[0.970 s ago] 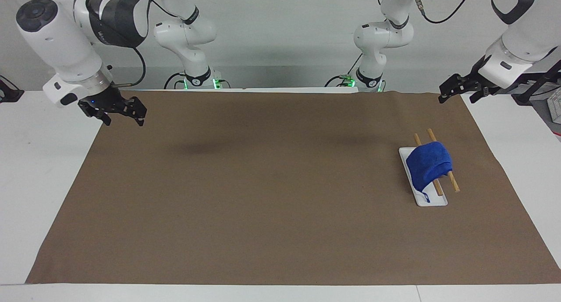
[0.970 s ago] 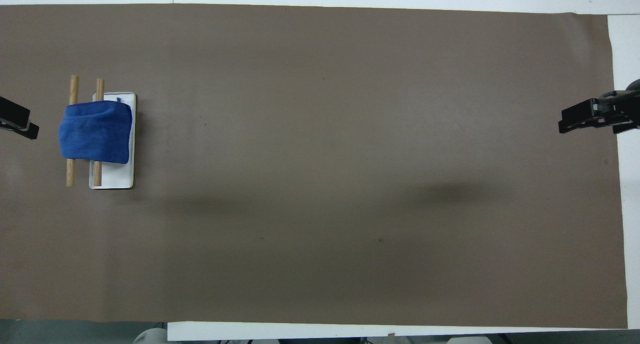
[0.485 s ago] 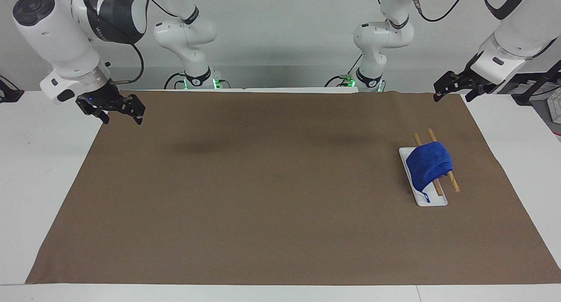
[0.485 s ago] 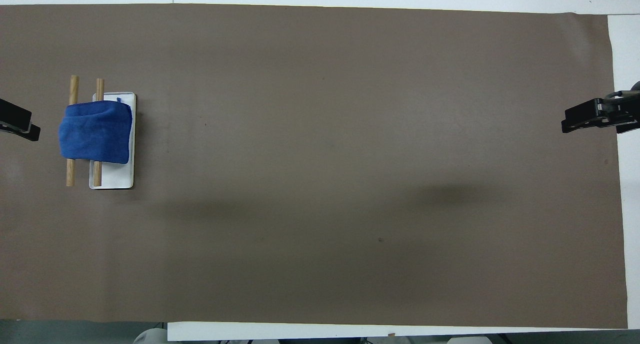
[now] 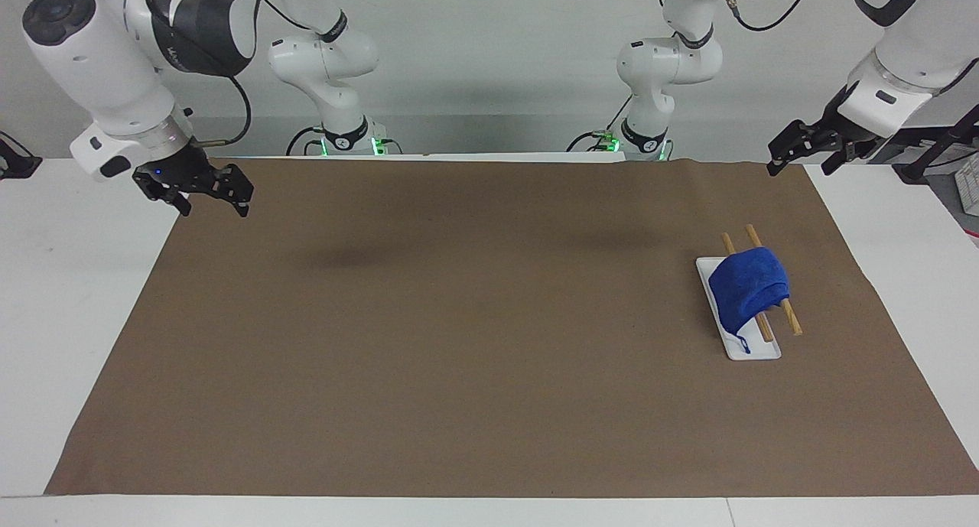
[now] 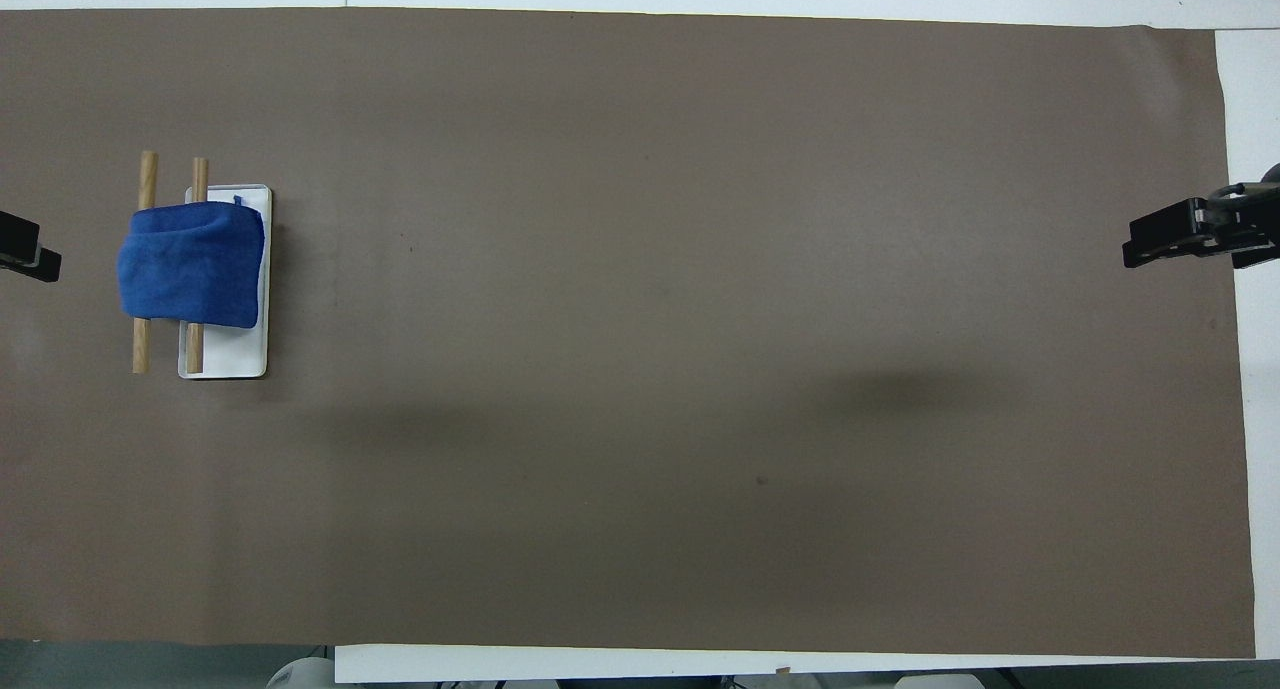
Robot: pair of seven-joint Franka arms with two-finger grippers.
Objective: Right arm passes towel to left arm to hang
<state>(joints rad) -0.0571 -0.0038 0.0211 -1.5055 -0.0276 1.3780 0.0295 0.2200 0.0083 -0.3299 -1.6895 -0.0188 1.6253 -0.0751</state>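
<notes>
The small bright blue fluffy towel [image 5: 748,291] already hangs over the two wooden rods [image 5: 789,316] of a white-based rack [image 5: 757,351], toward the left arm's end of the brown-covered tabletop [image 5: 474,336]. What remains looks like parking clear of it. The left gripper [image 5: 807,146] and right gripper [image 5: 205,190] hover at the mat's left and right ends, fingers spread wide, holding nothing.
</notes>
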